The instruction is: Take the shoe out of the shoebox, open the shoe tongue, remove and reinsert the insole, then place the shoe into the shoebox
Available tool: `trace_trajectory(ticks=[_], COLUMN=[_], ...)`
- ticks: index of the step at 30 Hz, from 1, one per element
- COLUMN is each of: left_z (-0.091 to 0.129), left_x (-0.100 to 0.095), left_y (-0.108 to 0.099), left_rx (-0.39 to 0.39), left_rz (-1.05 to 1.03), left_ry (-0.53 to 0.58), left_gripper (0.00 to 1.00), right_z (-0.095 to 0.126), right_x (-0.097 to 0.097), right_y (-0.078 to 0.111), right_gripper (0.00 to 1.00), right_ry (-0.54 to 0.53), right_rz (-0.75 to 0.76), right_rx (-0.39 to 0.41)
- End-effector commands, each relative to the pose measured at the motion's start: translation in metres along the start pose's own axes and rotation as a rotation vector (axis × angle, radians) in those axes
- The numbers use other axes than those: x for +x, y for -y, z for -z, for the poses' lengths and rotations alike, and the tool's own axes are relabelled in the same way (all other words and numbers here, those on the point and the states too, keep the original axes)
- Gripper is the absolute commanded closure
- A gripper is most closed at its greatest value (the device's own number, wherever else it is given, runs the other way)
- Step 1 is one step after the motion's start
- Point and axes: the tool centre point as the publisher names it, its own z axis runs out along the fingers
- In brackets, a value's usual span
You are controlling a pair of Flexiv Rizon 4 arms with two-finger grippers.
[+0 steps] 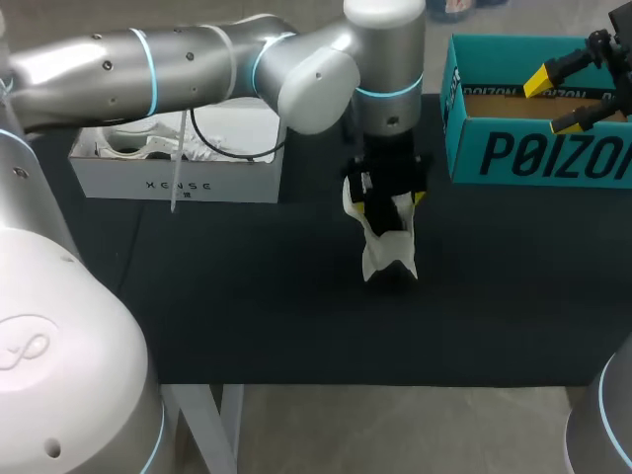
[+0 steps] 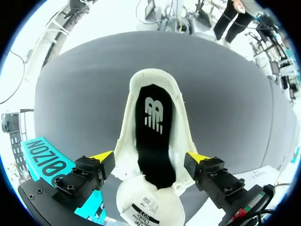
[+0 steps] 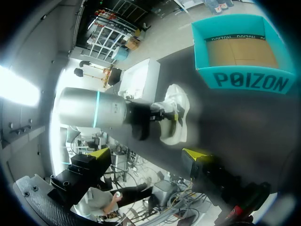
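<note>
Two boxes at the far side of the black table, well apart. At far right, teal cardboard shoebox, open-topped, with its brown cardboard floor in plain view inside. At far left, white rectangular box, also open, holding white crumpled-looking contents too jumbled to name, and crossed overhead by the left arm's silver link.

Between the boxes and somewhat nearer, white knit shoe, outside both containers and directly under the left gripper. At mid-length between the open yellow-tipped fingers, one to each side of the collar. From the left wrist: opening facing up, black insole with a white logo lying inside, heel ahead of the fingers, white tongue with a printed label closest to the wrist. Cannot tell whether resting on the table or hanging just above it.

Over the right part of the teal cardboard shoebox, high up, right gripper, fingers spread wide apart and holding nothing.
</note>
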Motion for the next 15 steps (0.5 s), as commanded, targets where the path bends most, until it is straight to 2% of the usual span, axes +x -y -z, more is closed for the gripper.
trace_trajectory(ticks=[1,6,15], left_z=[0.006,-0.001,-0.002], left_x=[0.004,0.008,0.011], left_y=[-0.001,-0.008,-0.022], left_rx=[-0.007,-0.009,-0.004], left_rz=[0.004,0.025,0.067], left_ry=[-0.006,-0.032,-0.012], left_gripper=[0.00,0.00,0.00], right_z=[0.000,0.000,0.000], right_x=[-0.001,-0.001,-0.001], right_y=[-0.002,-0.002,-0.002], right_gripper=[0.00,0.00,0.00], right_ry=[0.002,0.002,0.002], right_rz=[0.000,0.000,0.000], right_rx=[0.003,0.003,0.003])
